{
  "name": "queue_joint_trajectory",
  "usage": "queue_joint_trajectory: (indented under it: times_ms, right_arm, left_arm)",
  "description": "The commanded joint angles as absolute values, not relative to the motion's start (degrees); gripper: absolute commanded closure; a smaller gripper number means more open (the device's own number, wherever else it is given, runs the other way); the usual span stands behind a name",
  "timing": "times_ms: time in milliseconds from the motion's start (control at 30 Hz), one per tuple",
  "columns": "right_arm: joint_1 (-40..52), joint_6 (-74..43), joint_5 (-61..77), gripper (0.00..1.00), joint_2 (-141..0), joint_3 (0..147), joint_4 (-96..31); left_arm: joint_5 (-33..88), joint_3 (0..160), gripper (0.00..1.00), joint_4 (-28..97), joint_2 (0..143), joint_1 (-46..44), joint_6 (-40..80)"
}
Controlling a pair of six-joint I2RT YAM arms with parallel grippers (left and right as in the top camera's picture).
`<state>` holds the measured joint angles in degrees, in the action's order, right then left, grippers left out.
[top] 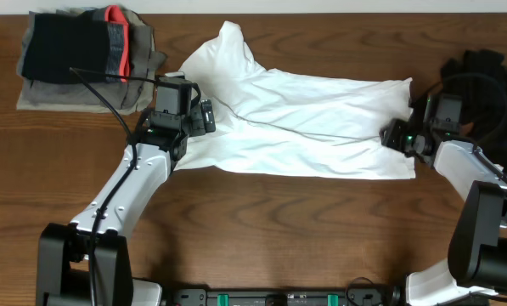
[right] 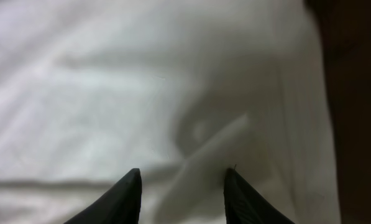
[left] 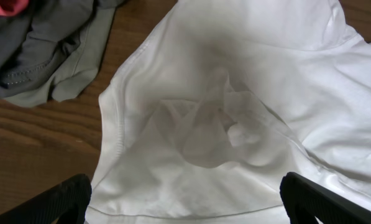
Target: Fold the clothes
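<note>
A white shirt (top: 304, 119) lies spread and wrinkled across the middle of the wooden table. My left gripper (top: 204, 117) is over the shirt's left edge. In the left wrist view its jaws (left: 185, 202) are wide open above the shirt's hem (left: 191, 124), holding nothing. My right gripper (top: 393, 136) is at the shirt's right edge. In the right wrist view its fingers (right: 182, 190) are partly apart, with a raised fold of the white shirt (right: 141, 93) lying between them.
A pile of dark, red and grey clothes (top: 83, 51) sits at the back left; its grey garment (left: 48, 56) shows near the left gripper. A heap of black clothes (top: 482, 76) lies at the far right, behind the right arm.
</note>
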<state>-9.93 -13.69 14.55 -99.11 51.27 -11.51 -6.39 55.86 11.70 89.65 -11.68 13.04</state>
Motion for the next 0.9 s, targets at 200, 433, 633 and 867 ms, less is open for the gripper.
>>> queue_joint_trajectory:
  times_ms: [200,433,633,867]
  right_arm:
    - [-9.78,-15.42,13.34,0.58,-99.77,54.57,-1.45]
    - [-9.78,-9.17,13.30,0.56,-99.77,72.42,-22.59]
    - [-9.80,-5.78,10.63,0.52,-99.79,86.80,-36.56]
    - [-9.82,-3.18,12.80,0.50,-103.88,94.91,-43.09]
  left_arm:
    - [-6.46,56.49,0.02,11.53,90.21,-11.70,12.25]
    - [-6.42,60.80,0.02,13.61,90.21,-11.70,10.26]
    - [-4.38,74.35,0.02,21.98,91.00,-11.68,4.51]
    - [3.16,92.77,0.02,29.58,102.08,-11.64,-1.04]
